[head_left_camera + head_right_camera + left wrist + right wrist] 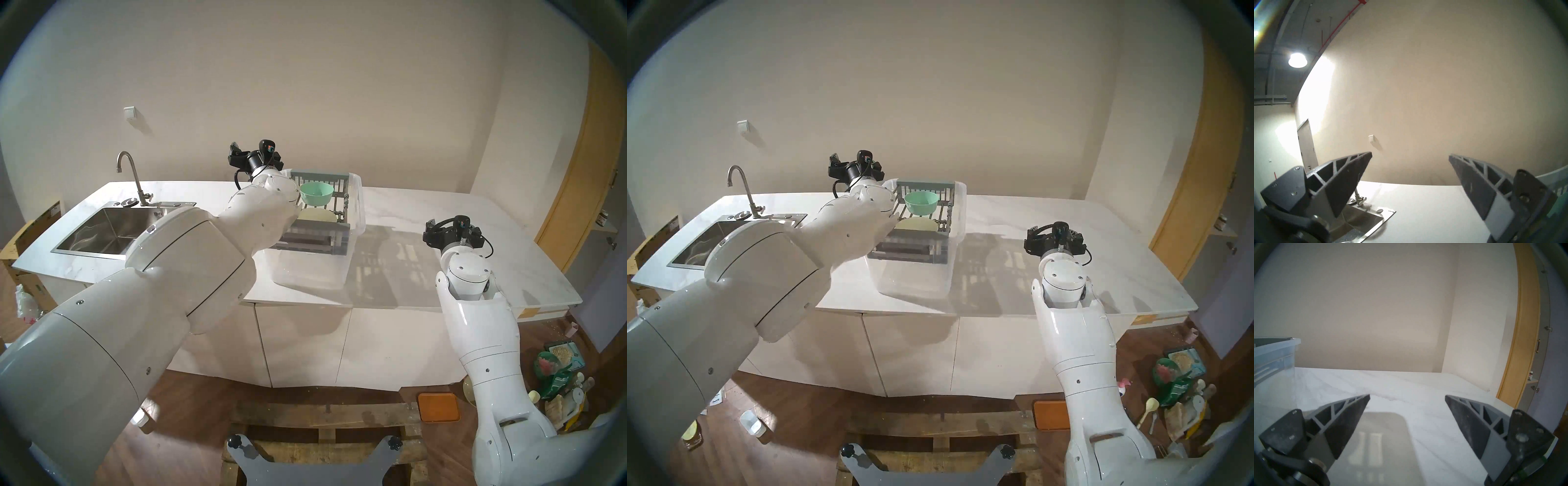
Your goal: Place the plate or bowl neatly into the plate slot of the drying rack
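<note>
The left fingers (1362, 171) are standing wide apart with nothing between them. They are pointing a little upward at the wall (1423, 84), above the back of the bench (1423, 212). The sink (1359, 220) and the foot of the tap (1358, 198) are showing just below them.

The right fingers (1356, 416) are also spread wide and holding nothing. They are hanging level over the bare right part of the bench, well apart from the tub (1274, 361).

From the head views, the left gripper (252, 157) is sitting just beside the back left corner of the rack (320, 220). The grey rack is resting in the top of the clear tub in the middle of the bench. A green bowl (316, 193) is sitting open side up on the rack's bars (339, 203). A pale plate (319, 215) is lying flat on the bars, in front of the bowl, by the near end wall. The left arm (264, 217) is hiding the rack's left side.
</note>
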{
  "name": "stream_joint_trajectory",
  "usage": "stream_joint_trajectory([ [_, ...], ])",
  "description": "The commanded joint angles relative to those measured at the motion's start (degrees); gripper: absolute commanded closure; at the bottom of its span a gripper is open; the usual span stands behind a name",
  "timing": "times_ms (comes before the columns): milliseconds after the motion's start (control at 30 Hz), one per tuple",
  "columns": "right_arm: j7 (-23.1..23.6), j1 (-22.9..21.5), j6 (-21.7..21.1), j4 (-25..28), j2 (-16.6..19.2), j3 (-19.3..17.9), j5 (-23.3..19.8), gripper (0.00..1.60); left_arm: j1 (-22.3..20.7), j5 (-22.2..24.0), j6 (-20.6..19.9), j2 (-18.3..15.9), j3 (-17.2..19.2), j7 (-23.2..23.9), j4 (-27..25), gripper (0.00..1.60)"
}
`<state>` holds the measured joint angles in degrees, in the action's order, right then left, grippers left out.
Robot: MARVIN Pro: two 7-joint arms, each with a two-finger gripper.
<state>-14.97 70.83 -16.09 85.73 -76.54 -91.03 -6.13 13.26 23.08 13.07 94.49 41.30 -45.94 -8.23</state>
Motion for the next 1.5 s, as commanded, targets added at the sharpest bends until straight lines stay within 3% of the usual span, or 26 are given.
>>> stream_joint_trajectory([
  [0,0.0,-1.3,0.4,1.2,0.1,-0.1,0.1,0.00,-2.0,-0.7,3.4,-1.2,-0.3,-2.1,-1.5,0.00],
  [600,0.0,-1.5,0.5,1.1,0.1,-0.1,0.1,0.00,-5.3,-1.0,16.1,0.7,-1.1,-5.9,-10.2,0.00],
  [1467,0.1,-1.7,0.4,0.3,0.1,0.0,0.1,0.00,-4.2,-0.6,22.7,-8.1,2.0,-9.6,-18.7,0.00],
])
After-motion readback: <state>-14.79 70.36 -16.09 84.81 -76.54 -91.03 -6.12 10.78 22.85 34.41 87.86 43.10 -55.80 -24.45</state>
